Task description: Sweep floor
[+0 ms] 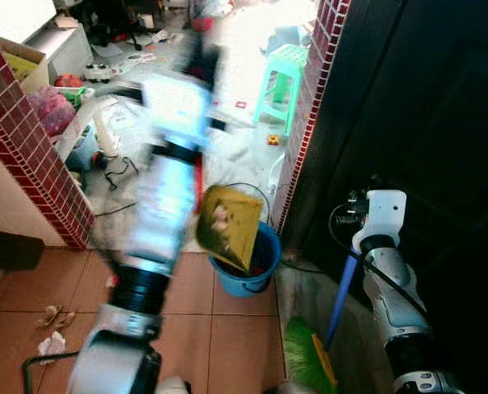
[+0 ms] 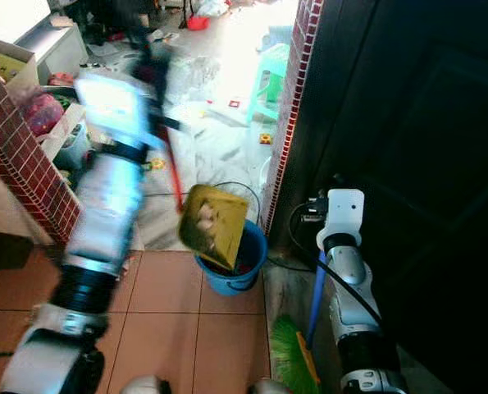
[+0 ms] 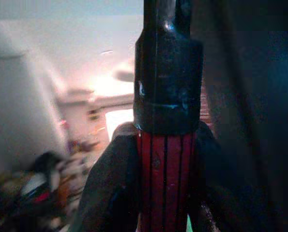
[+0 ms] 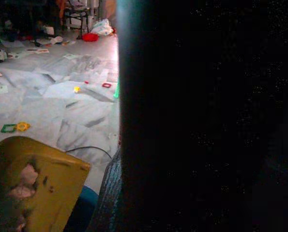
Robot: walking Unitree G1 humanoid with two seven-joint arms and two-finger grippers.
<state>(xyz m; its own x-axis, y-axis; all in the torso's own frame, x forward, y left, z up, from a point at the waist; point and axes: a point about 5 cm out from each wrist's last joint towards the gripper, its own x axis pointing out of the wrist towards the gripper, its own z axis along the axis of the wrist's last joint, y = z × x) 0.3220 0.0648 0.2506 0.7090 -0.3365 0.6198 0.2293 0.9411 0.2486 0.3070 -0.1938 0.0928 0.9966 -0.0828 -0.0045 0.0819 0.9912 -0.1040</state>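
Yellow dustpan (image 1: 230, 226) tilts over the blue bucket (image 1: 256, 267), its red handle (image 3: 165, 183) clamped between the left fingers (image 3: 110, 193).

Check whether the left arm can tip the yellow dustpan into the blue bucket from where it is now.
Probably yes. The yellow dustpan already hangs tilted over the blue bucket, with litter on it. The left gripper is clamped on its red handle, and nothing stands between dustpan and bucket.

Head pair looks down at blue bucket (image 1: 245, 271), dead centre. Wrist views sit close; right shares yellow dustpan (image 4: 32, 183), 7 o'clock.
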